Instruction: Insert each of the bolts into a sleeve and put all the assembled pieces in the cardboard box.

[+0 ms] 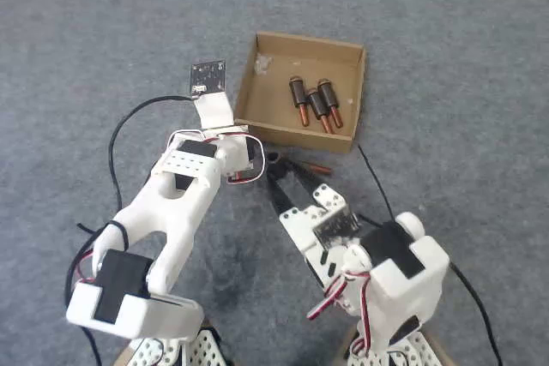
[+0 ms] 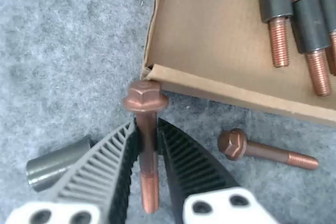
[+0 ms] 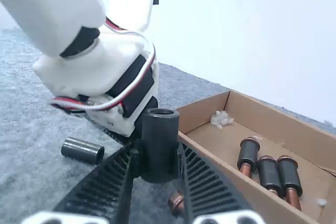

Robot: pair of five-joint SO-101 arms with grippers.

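So the left gripper [image 2: 146, 124] is clamped on a copper bolt [image 2: 147, 150]. The bolt's long axis runs right along the fingers, with the hex head poking out past the tips and the threaded end back toward the wrist. The head sits just beside the near corner of the cardboard box [image 2: 220, 90], outside it, over the grey carpet [image 1: 86, 57]. The right gripper [image 3: 157, 151] is squeezing a black sleeve [image 3: 159, 140] that stands upright with its open bore facing up (you can see straight into the hole), near the box's outer wall. A second loose bolt [image 2: 265, 151] lies flat on the carpet just outside that wall and roughly parallel to it, with its thread pointing away from the held bolt. A spare sleeve [image 3: 82, 150] lies on its side on the carpet beside the left gripper. Inside the box, three assembled pieces [image 1: 317, 105] lie side by side with their threaded ends toward the arms.
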